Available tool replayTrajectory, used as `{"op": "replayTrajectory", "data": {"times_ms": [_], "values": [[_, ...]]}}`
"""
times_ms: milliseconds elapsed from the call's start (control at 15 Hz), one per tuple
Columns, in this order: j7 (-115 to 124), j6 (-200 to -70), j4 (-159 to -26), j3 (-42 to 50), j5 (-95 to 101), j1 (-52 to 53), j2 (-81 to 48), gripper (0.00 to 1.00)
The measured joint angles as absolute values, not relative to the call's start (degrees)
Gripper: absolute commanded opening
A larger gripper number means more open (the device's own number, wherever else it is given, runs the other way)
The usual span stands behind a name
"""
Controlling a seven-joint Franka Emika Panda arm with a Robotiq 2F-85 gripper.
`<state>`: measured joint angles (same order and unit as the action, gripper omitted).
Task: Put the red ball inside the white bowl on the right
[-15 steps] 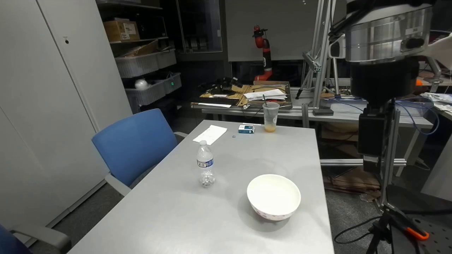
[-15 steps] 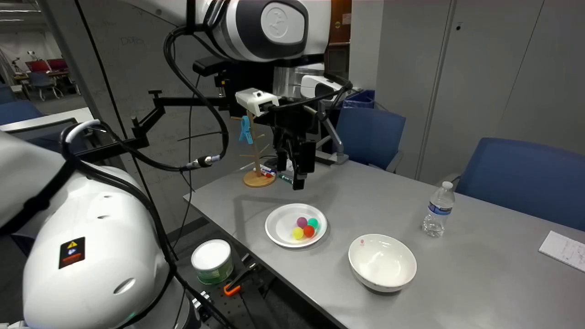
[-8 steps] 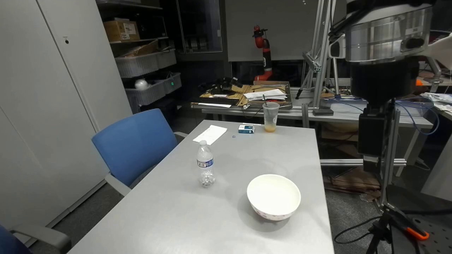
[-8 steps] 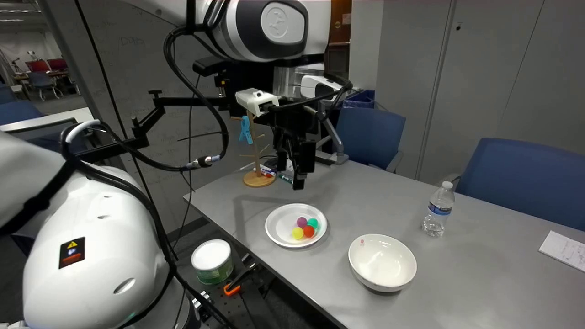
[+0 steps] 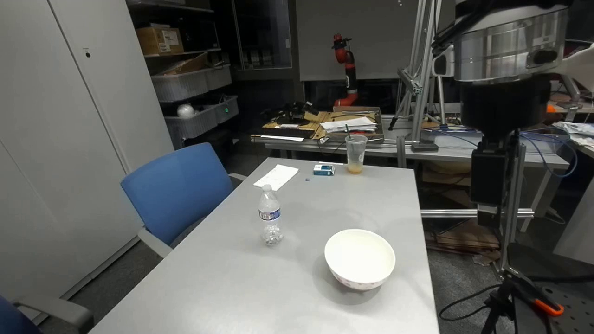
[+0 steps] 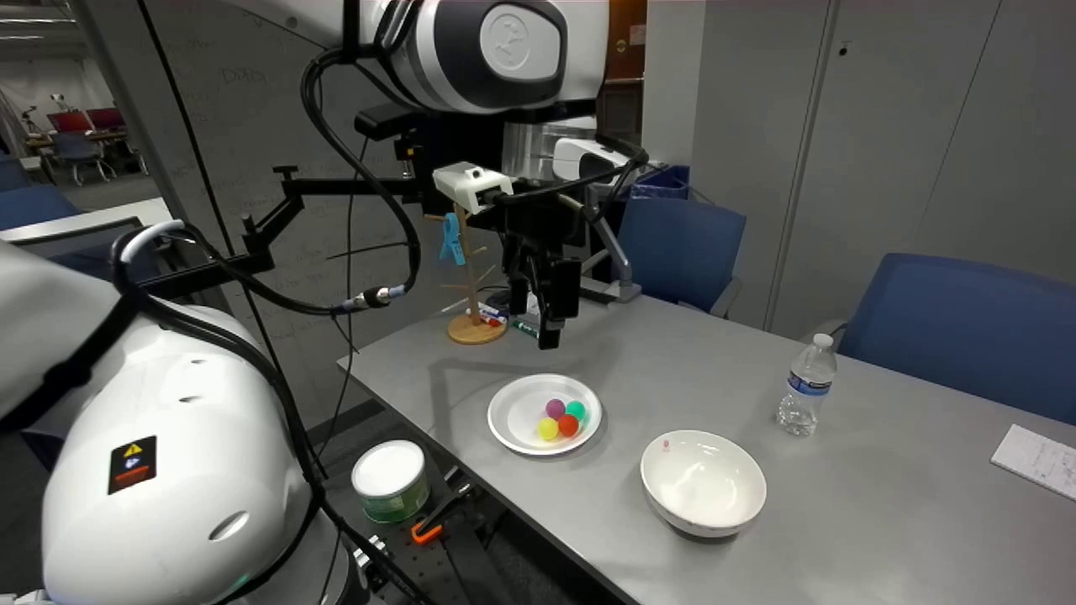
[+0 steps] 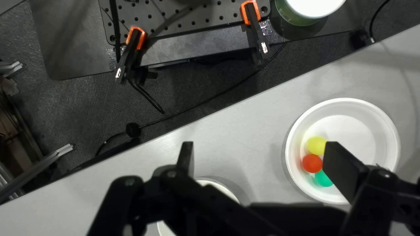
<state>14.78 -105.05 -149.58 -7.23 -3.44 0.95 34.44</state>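
Claw (image 7: 259, 155) spread wide above desk (image 6: 883, 521). Red ball (image 6: 568, 426) sits in plate (image 6: 511, 413) w/ yellow ball (image 6: 547, 428), green ball (image 6: 576, 410) & purple ball (image 6: 555, 408). White bowl (image 6: 704, 481) on desk nr plate, not touching. Water bottle (image 6: 808, 388) stands upright nr bowl, also apart.

arm (image 6: 504, 50) partly out of frame | end effector (image 7: 259, 155) pointing down | fingers (image 7: 343, 170) spread wide | gap hard to judge in exterior views
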Motion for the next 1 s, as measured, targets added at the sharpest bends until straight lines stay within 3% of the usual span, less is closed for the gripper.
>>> {"op": "replayTrajectory", "data": {"times_ms": [333, 1000], "values": [[14.6, -106.56, -149.7, -7.23, -2.99, 0.95, 34.17, 1.0], [12.24, -122.54, -150.1, -8.86, -2.72, 4.54, 26.7, 1.0]]}}
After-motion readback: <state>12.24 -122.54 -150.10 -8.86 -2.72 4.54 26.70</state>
